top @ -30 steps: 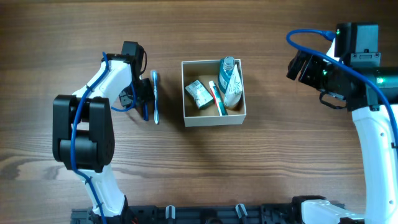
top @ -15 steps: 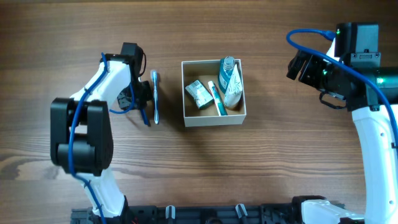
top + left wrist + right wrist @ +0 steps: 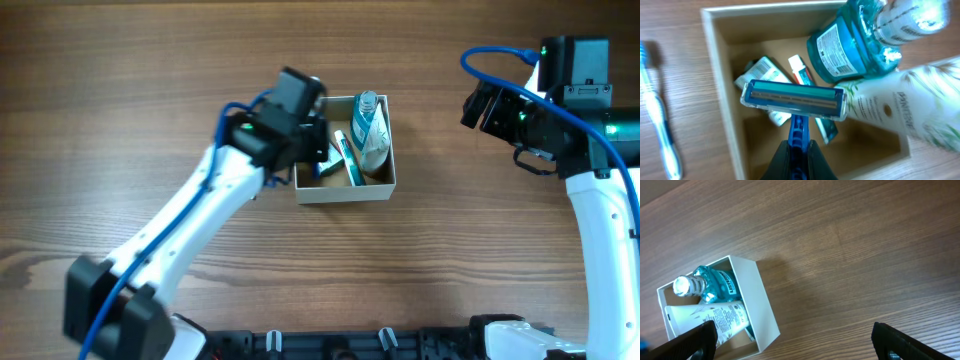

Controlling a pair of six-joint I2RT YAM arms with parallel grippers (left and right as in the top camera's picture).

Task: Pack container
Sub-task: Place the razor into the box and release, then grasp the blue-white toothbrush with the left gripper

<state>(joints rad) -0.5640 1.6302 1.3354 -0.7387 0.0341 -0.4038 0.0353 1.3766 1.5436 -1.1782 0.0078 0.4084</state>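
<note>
The container is a square cardboard box with white walls; it also shows in the left wrist view and the right wrist view. It holds a teal mouthwash bottle, a white tube, a toothpaste tube and a green-and-white soap packet. My left gripper is shut on the handle of a blue razor and holds it over the box's left half; in the overhead view the gripper covers that side. My right gripper is open and empty, right of the box.
A blue toothbrush lies on the wooden table just left of the container; in the overhead view my left arm hides it. The right arm stands at the table's right side.
My left arm has swung right from beside the toothbrush to over the container, carrying the razor. The toothbrush stayed on the table. The right arm has not moved.
</note>
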